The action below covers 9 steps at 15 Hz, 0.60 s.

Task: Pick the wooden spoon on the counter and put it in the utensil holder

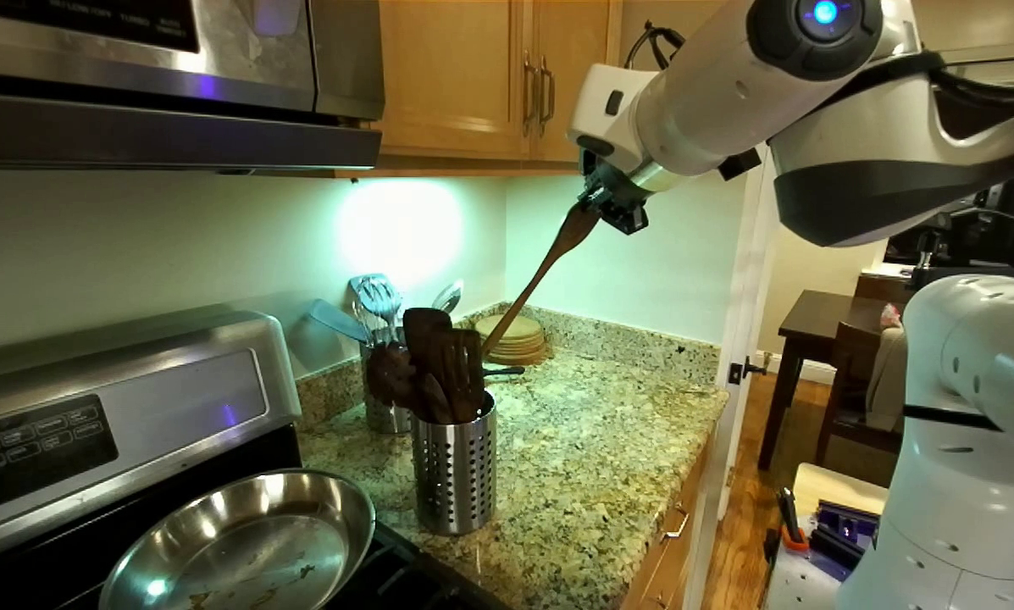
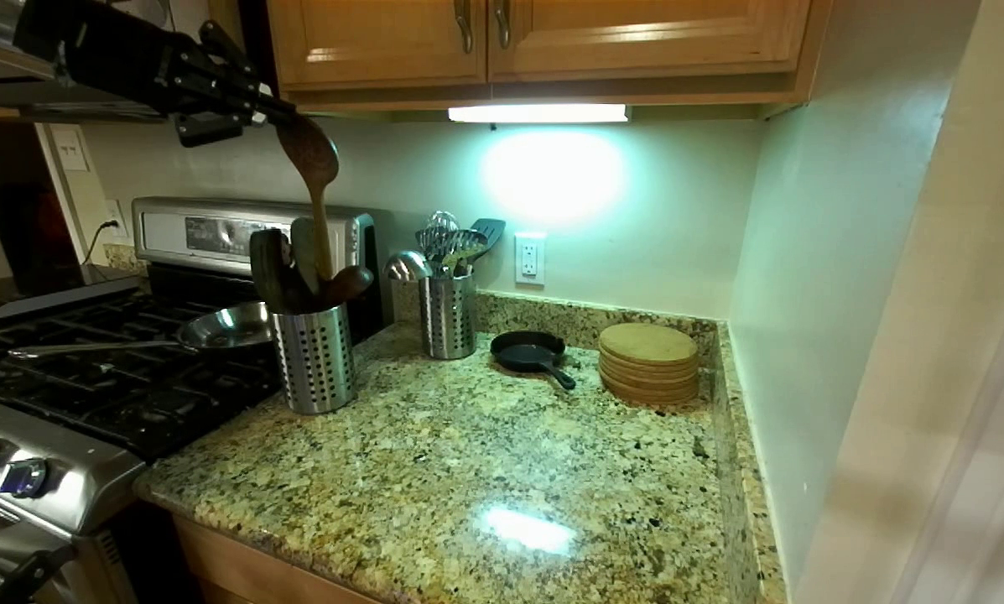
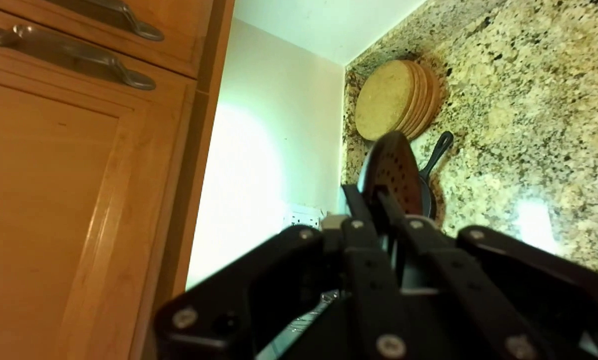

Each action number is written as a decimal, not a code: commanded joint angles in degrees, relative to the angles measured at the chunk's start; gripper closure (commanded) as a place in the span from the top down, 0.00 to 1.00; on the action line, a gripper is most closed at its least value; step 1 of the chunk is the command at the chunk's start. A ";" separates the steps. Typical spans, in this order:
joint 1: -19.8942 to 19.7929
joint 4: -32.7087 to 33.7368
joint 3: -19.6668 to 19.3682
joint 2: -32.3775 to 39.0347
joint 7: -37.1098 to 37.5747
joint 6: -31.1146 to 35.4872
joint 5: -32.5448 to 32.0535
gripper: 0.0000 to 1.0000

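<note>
The wooden spoon (image 1: 573,230) hangs tilted with its bowl up and its long handle sloping down; it also shows in an exterior view (image 2: 310,155). My gripper (image 1: 595,203) is shut on the rim of the bowl, high above the counter (image 1: 591,440). In the wrist view the bowl (image 3: 401,167) lies at the fingertips (image 3: 366,192). The silver perforated utensil holder (image 1: 454,474) stands below with dark utensils (image 1: 439,364) in it; it also shows in an exterior view (image 2: 315,361). The handle's lower end goes behind or among these utensils; I cannot tell whether it is inside the holder.
A similar metal holder (image 2: 449,323) with a ladle and whisk stands behind by the wall. A small black pan (image 2: 525,351) and a stack of round boards (image 2: 648,365) sit in the corner. A steel frying pan (image 1: 252,542) is on the stove. Cabinets (image 2: 636,38) hang above.
</note>
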 commanded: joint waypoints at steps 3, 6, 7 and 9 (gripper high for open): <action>2.32 -0.19 -0.90 2.36 -1.41 1.11 -1.88 0.05; 2.94 0.14 -0.74 3.75 -1.58 1.90 -1.93 0.05; 3.12 0.21 -0.69 4.35 -1.66 2.27 -1.98 0.05; 3.29 0.45 -0.62 5.74 -1.80 3.04 -2.30 0.05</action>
